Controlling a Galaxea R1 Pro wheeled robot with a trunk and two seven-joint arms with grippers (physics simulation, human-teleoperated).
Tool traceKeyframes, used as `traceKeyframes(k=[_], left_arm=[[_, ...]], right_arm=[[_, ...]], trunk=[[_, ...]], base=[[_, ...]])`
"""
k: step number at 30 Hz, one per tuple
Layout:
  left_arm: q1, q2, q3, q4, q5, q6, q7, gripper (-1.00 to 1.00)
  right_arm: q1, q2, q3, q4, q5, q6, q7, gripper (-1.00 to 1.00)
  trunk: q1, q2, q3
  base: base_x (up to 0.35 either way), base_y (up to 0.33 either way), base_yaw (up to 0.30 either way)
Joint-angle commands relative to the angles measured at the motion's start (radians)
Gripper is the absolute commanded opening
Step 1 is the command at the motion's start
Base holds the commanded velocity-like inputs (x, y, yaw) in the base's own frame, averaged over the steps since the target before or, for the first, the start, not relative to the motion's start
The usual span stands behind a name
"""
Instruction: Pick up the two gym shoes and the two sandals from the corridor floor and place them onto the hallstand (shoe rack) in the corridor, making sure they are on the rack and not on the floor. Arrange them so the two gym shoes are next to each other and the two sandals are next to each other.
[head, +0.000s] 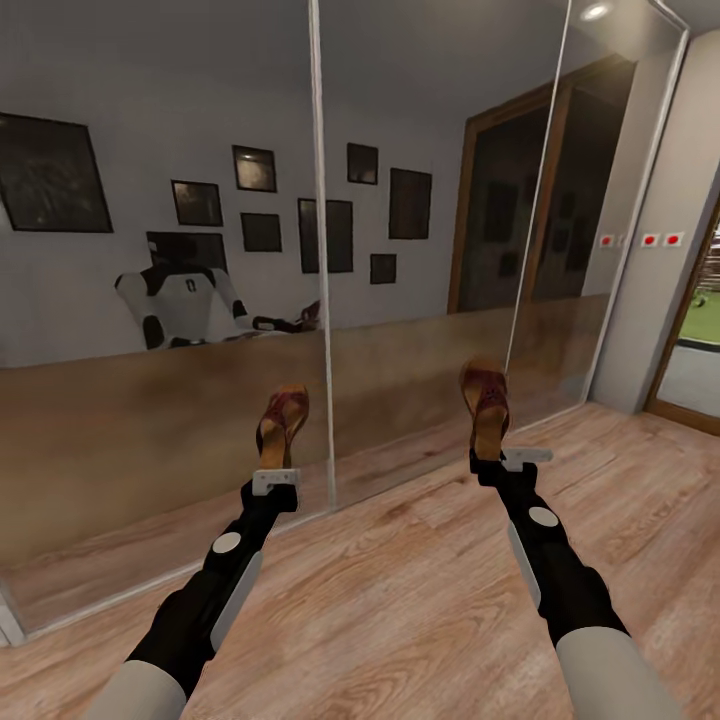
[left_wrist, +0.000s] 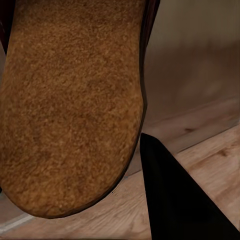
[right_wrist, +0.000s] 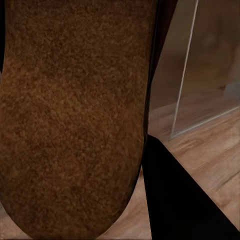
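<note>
2 arms: grey upper sleeves, black forearms with white panels, round white dots, white wrist brackets.

I see the corridor floor of light brown wood planks with visible grain. It runs to the mirrored sliding panels standing on it, and no loose thing lies on the planks in my head view.

Apart from a 0-like mark on my mirrored torso, no text, label, brand or number can be read anywhere, not even on the dark framed wall pictures.
</note>
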Motion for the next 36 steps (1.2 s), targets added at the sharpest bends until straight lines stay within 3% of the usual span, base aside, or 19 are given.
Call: traceKeyframes(k=[1, 21, 36], left_arm=[[-0.001, 0.000, -0.003, -0.001, 0.005, 0.005, 0.006, -1.00], [0.000, -0.001, -0.003, -0.001, 0.006, 0.005, 0.006, -1.00], [0.000, -0.001, -0.003, -0.001, 0.005, 0.005, 0.006, -1.00]], right_arm=[[0.000, 0.000, 0.000, -0.002, 0.007, 0.007, -0.002, -1.00], [0.000, 0.000, -0.001, -0.002, 0.007, 0.007, -0.002, -1.00], [0.000, 0.000, -0.001, -0.002, 0.007, 0.007, -0.002, -1.00]], trunk=[[0.000, -0.001, -0.002], [0.000, -0.001, -0.015], [0.000, -0.001, -0.026]], base=[[0.000, 0.000, 0.290], [-0.078, 0.000, 0.290], [-0.167, 0.000, 0.290]])
